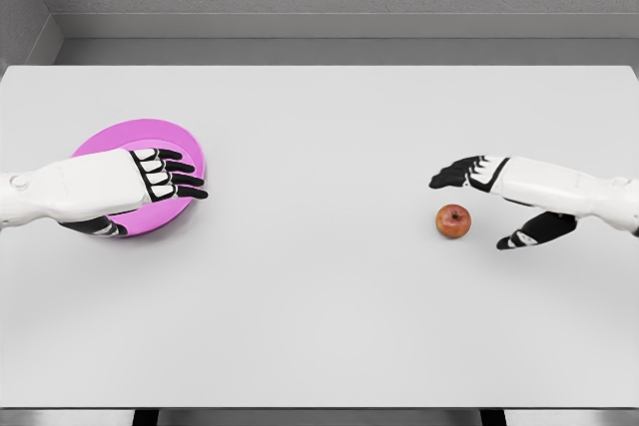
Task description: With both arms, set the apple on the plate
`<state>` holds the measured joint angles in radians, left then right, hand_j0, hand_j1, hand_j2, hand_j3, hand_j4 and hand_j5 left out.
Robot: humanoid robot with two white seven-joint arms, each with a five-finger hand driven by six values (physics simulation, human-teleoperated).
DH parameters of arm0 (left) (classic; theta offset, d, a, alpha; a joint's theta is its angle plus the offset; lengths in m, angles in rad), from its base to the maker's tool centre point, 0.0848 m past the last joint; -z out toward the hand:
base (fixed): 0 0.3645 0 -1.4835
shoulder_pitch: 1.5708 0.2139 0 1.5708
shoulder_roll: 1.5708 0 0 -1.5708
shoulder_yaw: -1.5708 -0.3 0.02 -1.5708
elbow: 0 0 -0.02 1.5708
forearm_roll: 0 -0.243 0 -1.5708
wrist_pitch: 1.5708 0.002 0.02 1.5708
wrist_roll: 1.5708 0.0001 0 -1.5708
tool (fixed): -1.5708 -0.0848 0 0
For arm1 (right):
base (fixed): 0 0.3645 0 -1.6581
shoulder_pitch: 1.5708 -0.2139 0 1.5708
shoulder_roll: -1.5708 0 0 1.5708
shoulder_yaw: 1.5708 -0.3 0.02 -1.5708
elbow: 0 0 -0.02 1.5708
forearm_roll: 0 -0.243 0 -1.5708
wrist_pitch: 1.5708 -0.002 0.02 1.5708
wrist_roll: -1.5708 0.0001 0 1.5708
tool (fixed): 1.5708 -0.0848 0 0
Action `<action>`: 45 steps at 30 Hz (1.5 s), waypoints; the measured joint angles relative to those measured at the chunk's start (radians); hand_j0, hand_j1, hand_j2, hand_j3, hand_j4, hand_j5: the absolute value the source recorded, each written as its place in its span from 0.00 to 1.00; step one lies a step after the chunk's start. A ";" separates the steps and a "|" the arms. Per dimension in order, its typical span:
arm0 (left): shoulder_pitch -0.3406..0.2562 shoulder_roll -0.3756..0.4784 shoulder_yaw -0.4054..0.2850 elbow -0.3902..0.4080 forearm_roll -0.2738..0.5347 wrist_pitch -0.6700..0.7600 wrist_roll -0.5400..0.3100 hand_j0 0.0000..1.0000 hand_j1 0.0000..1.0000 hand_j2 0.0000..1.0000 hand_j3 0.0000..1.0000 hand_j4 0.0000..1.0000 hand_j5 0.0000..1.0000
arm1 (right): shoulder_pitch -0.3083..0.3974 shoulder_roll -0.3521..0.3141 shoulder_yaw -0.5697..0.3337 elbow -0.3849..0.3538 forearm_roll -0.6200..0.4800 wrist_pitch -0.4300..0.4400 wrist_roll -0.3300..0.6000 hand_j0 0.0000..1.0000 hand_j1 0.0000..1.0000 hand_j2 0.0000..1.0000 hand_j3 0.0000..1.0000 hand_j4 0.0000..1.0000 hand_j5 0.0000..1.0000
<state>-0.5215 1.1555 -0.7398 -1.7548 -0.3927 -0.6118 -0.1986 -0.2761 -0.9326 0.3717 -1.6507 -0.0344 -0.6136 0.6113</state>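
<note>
A small red apple (453, 220) lies on the white table (319, 286), right of the middle. My right hand (479, 209) hovers just right of it, fingers spread wide with the thumb low and the other fingers above; it holds nothing and does not touch the apple. A pink plate (170, 137) sits at the left of the table. My left hand (160, 179) lies over the plate's near half, palm down and fingers straight, covering much of it. It holds nothing.
A strip of grey floor lies between the table's far edge and a grey wall. A broad stretch of bare white tabletop separates the plate from the apple.
</note>
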 measured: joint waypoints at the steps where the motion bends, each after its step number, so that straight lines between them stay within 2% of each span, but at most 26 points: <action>1: 0.000 0.000 0.000 0.000 0.000 0.000 0.000 1.00 1.00 1.00 1.00 1.00 1.00 | 0.000 0.000 0.007 0.001 -0.001 0.000 0.000 1.00 1.00 1.00 1.00 1.00 1.00; 8: 0.000 -0.001 0.000 0.001 -0.002 0.000 -0.003 1.00 1.00 1.00 1.00 1.00 1.00 | -0.020 0.008 0.055 0.034 -0.003 0.000 0.000 1.00 1.00 1.00 1.00 1.00 1.00; 13: 0.002 -0.004 0.000 0.002 -0.002 0.000 -0.023 1.00 1.00 1.00 1.00 1.00 1.00 | -0.037 0.023 0.064 0.083 -0.001 0.000 0.000 1.00 1.00 1.00 1.00 1.00 1.00; 22: 0.002 -0.009 0.000 0.002 -0.002 0.000 -0.029 1.00 1.00 1.00 1.00 1.00 1.00 | -0.066 0.087 0.087 0.145 -0.001 0.000 0.000 1.00 1.00 1.00 1.00 1.00 1.00; 45: -0.003 -0.040 -0.013 0.010 -0.003 0.000 -0.057 1.00 1.00 1.00 1.00 1.00 1.00 | -0.083 0.133 0.116 0.240 0.003 0.000 0.000 1.00 1.00 1.00 1.00 1.00 1.00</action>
<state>-0.5246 1.1154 -0.7524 -1.7446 -0.3957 -0.6121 -0.2559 -0.3589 -0.7992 0.4880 -1.4106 -0.0314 -0.6133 0.6112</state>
